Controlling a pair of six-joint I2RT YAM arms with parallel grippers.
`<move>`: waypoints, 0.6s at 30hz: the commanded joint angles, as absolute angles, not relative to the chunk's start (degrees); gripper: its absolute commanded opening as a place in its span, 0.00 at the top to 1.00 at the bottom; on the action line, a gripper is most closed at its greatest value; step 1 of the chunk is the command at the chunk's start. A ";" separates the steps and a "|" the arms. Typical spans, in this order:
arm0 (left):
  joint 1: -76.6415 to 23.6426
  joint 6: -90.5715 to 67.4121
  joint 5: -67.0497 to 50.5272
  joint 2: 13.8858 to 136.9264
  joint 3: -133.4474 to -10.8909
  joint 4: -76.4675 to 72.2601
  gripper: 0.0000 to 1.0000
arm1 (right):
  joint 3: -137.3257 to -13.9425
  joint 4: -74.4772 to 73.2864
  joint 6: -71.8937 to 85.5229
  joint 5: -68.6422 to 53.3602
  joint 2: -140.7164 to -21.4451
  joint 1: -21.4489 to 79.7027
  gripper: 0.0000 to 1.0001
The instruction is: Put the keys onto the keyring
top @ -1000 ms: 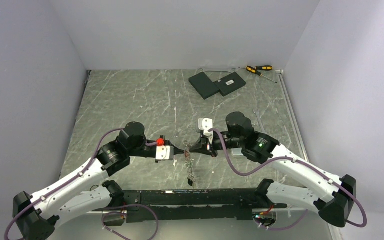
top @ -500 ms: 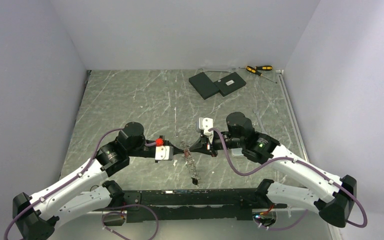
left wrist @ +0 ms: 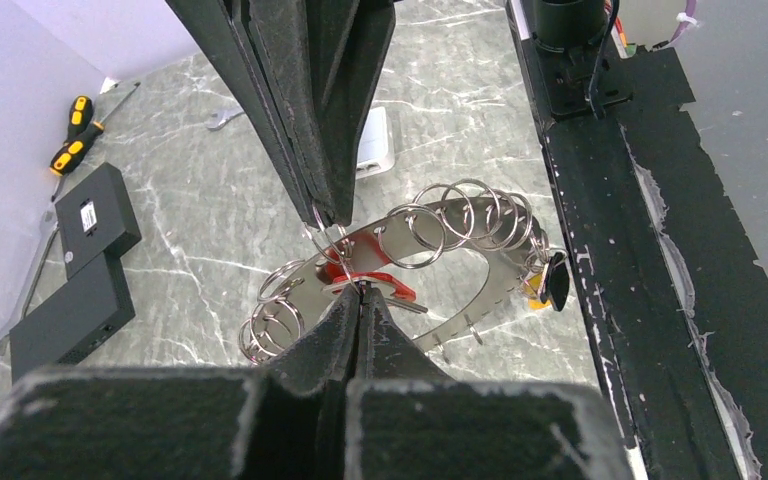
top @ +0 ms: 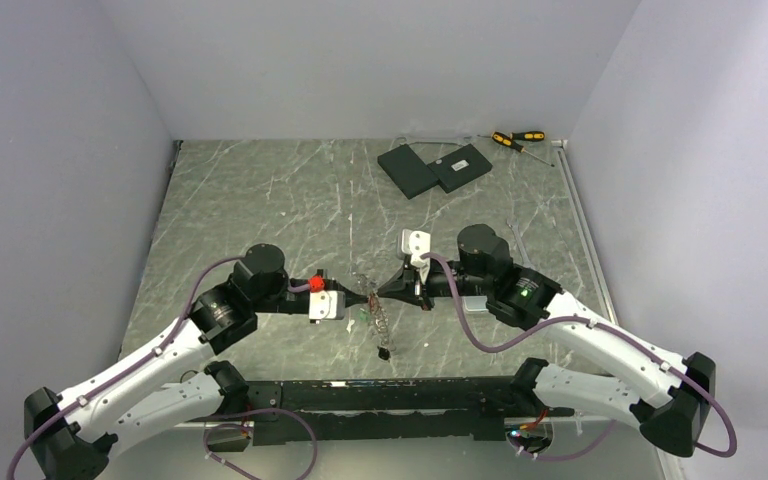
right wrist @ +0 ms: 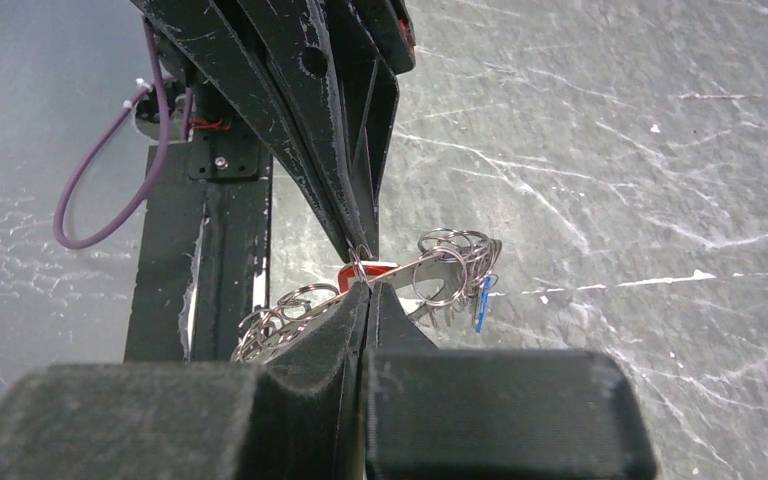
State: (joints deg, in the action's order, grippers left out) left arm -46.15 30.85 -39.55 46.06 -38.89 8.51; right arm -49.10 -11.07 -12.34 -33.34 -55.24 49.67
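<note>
Left gripper (left wrist: pixel 360 296), right gripper (right wrist: pixel 370 290) both clenched on keyring (left wrist: pixel 360 240), held off counter (top: pixel 260 190) for threading; red key (left wrist: pixel 385 290) possibly pinched too.

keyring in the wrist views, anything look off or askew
Nothing looks damaged. The keyring is held aloft and tilted between the shut left gripper and right gripper, whose tips meet at its middle. Its small wire rings bunch toward both ends, and a blue key dangles loose from one end.
</note>
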 commanded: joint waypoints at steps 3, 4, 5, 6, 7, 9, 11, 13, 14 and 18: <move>-46.20 31.29 -41.36 44.83 -39.02 7.78 1.00 | -50.02 -3.00 -12.00 -31.18 -53.90 49.48 1.00; -46.16 31.22 -41.31 44.82 -39.02 7.74 1.00 | -50.01 -2.81 -11.89 -31.26 -53.96 49.48 1.00; -46.20 31.20 -41.27 44.76 -39.02 7.79 1.00 | -49.94 -2.62 -11.75 -31.27 -54.00 49.48 1.00; -46.18 31.20 -41.22 44.72 -38.95 7.74 1.00 | -49.88 -2.41 -11.70 -31.35 -53.97 49.48 1.00; -46.21 31.20 -41.16 44.73 -38.94 7.74 1.00 | -49.84 -2.38 -11.69 -31.32 -53.97 49.48 1.00; -46.23 31.20 -40.97 44.65 -39.02 7.86 1.00 | -49.83 -2.42 -11.69 -31.31 -53.90 49.48 1.00; -46.23 31.20 -40.79 44.51 -38.98 7.85 1.00 | -49.79 -2.58 -11.69 -30.97 -53.66 49.48 1.00; -46.23 31.22 -40.72 44.47 -38.94 7.91 1.00 | -49.47 -2.34 -11.60 -30.70 -53.25 49.48 1.00; -46.23 31.23 -40.70 44.48 -38.98 7.91 1.00 | -49.38 -2.18 -11.48 -30.62 -53.00 49.48 1.00; -46.22 31.20 -40.78 44.63 -39.02 7.99 1.00 | -48.75 -1.08 -10.72 -30.49 -52.26 49.48 1.00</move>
